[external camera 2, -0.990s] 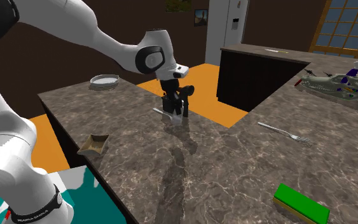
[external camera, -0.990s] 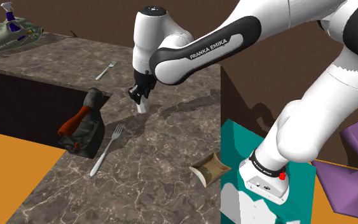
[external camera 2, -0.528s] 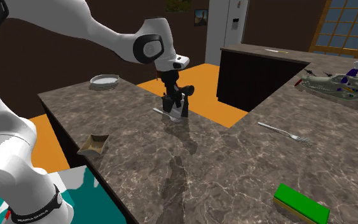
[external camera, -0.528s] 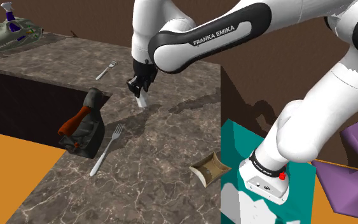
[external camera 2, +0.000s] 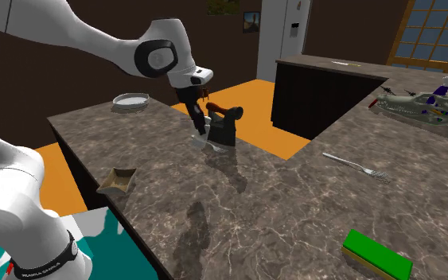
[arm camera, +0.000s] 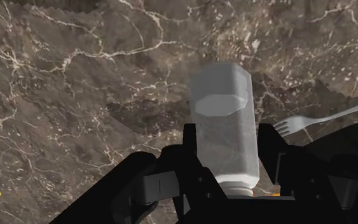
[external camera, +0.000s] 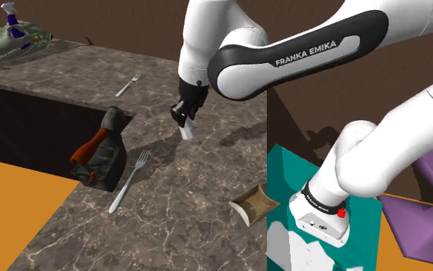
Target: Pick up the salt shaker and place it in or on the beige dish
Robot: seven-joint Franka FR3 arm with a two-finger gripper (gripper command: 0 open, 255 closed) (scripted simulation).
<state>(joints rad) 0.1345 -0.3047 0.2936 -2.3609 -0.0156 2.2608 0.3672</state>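
Salt shaker [arm camera: 224,124] clasped in hand [arm camera: 228,143], long axis toward counter [arm camera: 75,76]

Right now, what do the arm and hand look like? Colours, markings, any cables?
The arm has glossy white, rounded links with dark joint covers. One cover carries white FRANKA EMIKA lettering. The hand is all black and blocky. At the base there is a black band with small white print, and beside it a red button. No loose cables are visible.
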